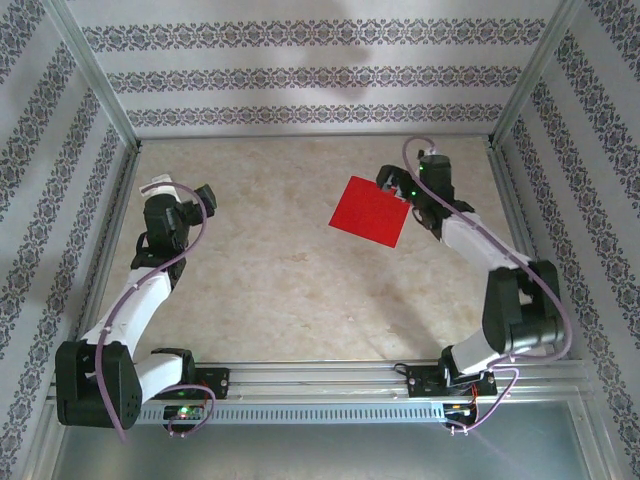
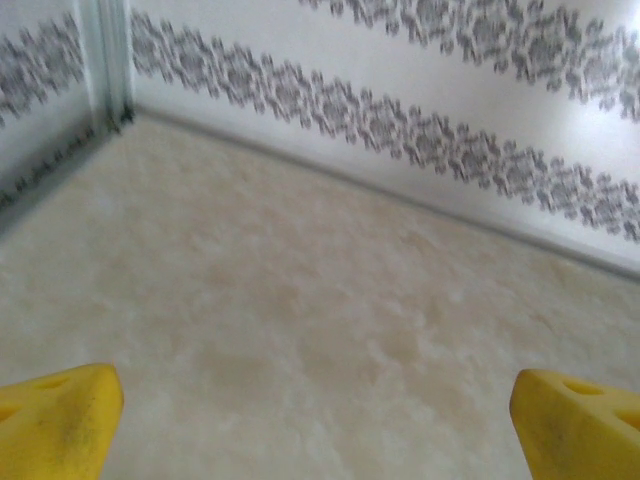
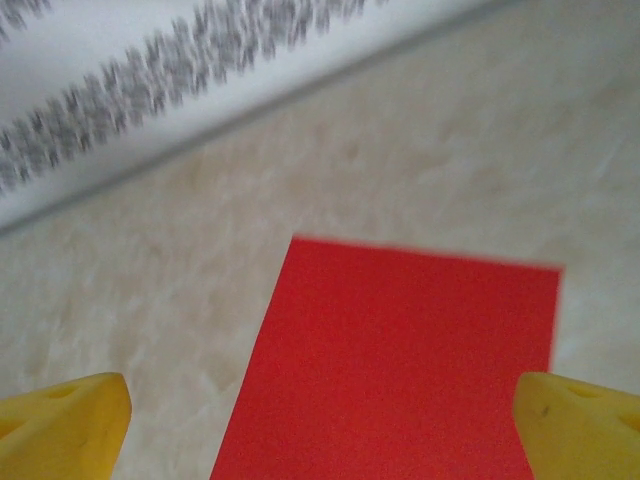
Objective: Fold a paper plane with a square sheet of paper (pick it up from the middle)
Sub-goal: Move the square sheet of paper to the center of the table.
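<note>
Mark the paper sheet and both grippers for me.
square sheet of paper (image 1: 371, 212), top external view, middle of the red square.
right gripper (image 3: 320, 425), right wrist view, midway between its fingertips.
left gripper (image 2: 318, 425), left wrist view, midway between its fingertips.

White walls (image 1: 300, 57) on three sides, crossed by horizontal bands of grey floral print (image 1: 300, 78). Beige marbled tabletop (image 1: 270, 290), matte, with faint soft shadows. Silver metal posts (image 1: 93, 75) at back corners. Metal rail (image 1: 320, 373) along near edge. Even, diffuse light.
</note>
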